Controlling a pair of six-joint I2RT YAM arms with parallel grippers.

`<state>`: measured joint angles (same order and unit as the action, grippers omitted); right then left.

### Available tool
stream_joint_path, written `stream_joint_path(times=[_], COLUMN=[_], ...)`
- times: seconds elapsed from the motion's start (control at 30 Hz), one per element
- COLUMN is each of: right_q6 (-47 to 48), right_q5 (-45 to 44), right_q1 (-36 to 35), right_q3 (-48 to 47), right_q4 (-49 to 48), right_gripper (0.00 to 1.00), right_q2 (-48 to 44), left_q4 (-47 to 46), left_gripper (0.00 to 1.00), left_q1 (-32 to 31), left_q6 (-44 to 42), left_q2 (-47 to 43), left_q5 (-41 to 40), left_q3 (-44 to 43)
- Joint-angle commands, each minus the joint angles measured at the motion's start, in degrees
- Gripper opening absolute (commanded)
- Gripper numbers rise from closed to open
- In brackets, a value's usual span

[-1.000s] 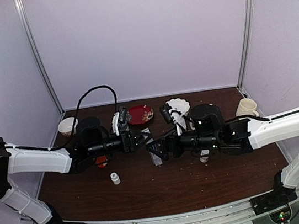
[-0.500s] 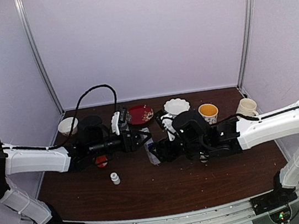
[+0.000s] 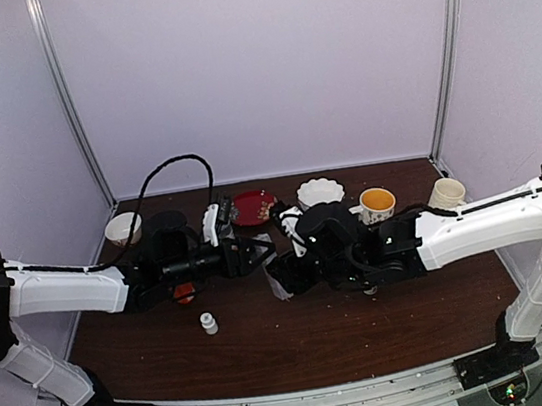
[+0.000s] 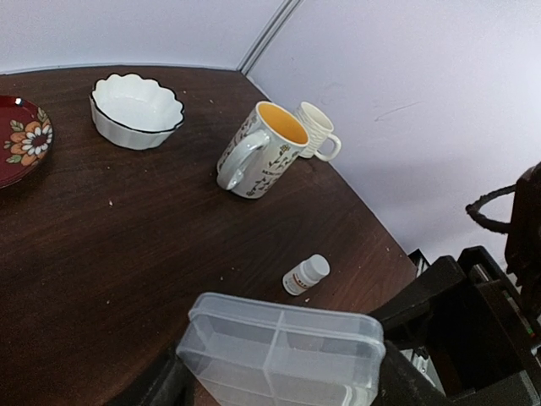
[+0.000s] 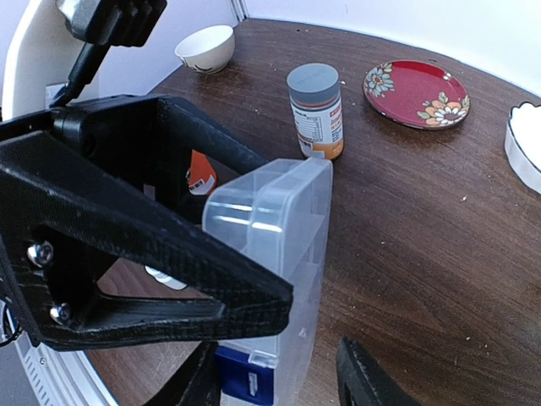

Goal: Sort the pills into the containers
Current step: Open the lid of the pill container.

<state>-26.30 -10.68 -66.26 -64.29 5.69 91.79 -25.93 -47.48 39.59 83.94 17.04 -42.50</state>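
A clear pill box (image 4: pixel 283 347) with its lid closed is held off the table by my left gripper (image 4: pixel 279 385), whose fingers (image 4: pixel 161 385) press on its two sides. The cells that show look empty. In the right wrist view the same pill box (image 5: pixel 283 228) stands on edge behind the left gripper's black finger (image 5: pixel 152 245). My right gripper (image 5: pixel 277 359) straddles the box's lower end, jaws apart, with a gap between its right finger (image 5: pixel 363 376) and the box. From above, both grippers (image 3: pixel 253 254) (image 3: pixel 284 280) meet at mid-table. I make out no pills, only pale specks on the wood.
A small white bottle (image 4: pixel 305 275) lies beyond the box and another (image 3: pixel 208 323) stands near the front left. At the back are a flowered mug (image 4: pixel 258 152), cream cup (image 4: pixel 319 131), scalloped bowl (image 4: pixel 135 110), red plate (image 5: pixel 416 93), grey-capped bottle (image 5: pixel 315 110) and small bowl (image 5: pixel 205 46).
My right gripper has dipped a little at the pill box and its jaws have narrowed round it. The left gripper has kept its hold almost still.
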Motion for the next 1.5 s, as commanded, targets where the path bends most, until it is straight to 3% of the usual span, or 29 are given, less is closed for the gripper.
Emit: stream_joint_path(times=[0.0, 0.23, 0.53, 0.77, 0.87, 1.03, 1.27, 1.47], right_q6=[-0.9, -4.0, -5.1, -5.5, -5.5, -5.6, -7.0, -6.5], right_q5=[-4.3, -10.6, -14.7, -16.2, -11.7, 5.7, 23.7, 27.7], right_q1=[-0.3, -0.3, -0.3, -0.2, 0.8, 5.1, 11.3, 12.3], right_q3=[-1.1, 3.2, 6.1, 8.9, 10.6, 14.9, 20.9, 21.5], right_q4=[3.3, 3.2, 2.4, 0.8, -1.0, -9.3, -21.4, -22.7], right_gripper=[0.45, 0.28, 0.19, 0.18, 0.19, 0.20, 0.29, 0.61], right_q2=[0.3, -3.7, -6.2, -9.0, -10.4, -12.5, -14.1, -13.9], left_q4=[-1.5, 0.8, 4.1, 4.7, 4.9, 3.2, 2.3, 2.3], left_gripper=[0.35, 0.34, 0.33, 0.32, 0.32, 0.32, 0.32, 0.32], left_q1=[-0.4, -0.4, -0.4, -0.4, -0.4, -0.4, -0.4, -0.3], left_q6=[-0.6, 0.0, 0.0, -0.3, -0.7, -1.9, -2.1, -1.9], left_q2=[-1.5, -1.0, 0.6, 2.1, 2.8, 3.1, 3.2, 3.5], left_q5=[-0.9, -3.1, -3.9, -3.4, -2.8, -0.4, 0.4, 0.4], left_q3=[-1.0, -1.3, -3.0, -4.5, -5.3, -5.7, -5.7, -6.0])
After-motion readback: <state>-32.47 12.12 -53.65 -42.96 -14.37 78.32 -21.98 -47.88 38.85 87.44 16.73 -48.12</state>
